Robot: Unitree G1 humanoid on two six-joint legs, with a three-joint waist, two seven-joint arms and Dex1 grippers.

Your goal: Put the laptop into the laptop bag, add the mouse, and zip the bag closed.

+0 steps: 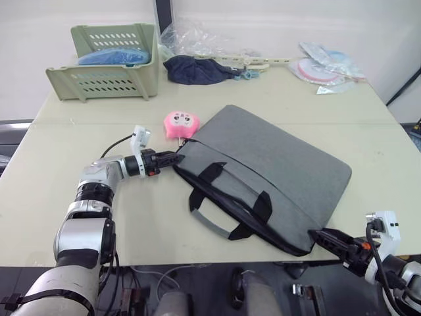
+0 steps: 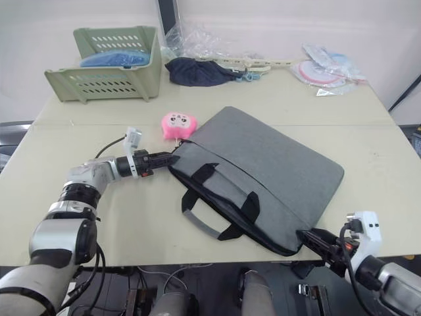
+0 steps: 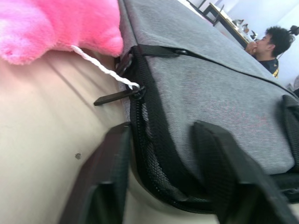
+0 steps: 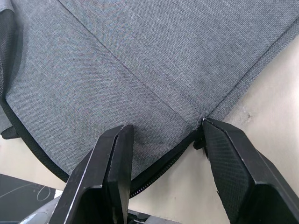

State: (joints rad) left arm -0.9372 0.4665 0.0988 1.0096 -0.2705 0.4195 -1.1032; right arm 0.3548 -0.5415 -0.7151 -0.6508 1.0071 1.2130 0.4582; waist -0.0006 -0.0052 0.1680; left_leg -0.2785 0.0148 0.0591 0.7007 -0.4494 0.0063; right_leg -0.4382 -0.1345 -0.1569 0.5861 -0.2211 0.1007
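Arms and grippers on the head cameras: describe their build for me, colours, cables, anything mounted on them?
The left arm is built of silver-grey segments with black ringed joints and a thin black cable looping off the wrist. A small white camera block sits above the left gripper, whose two fingers are black, with a red-orange spot behind them. The right gripper matches: black fingers, an orange spot, a white block and black cables.

No legible text, label, brand, number or sign on anything in view.

Grey laptop bag (image 1: 263, 174) lying flat and askew on the table, black handles toward the near edge
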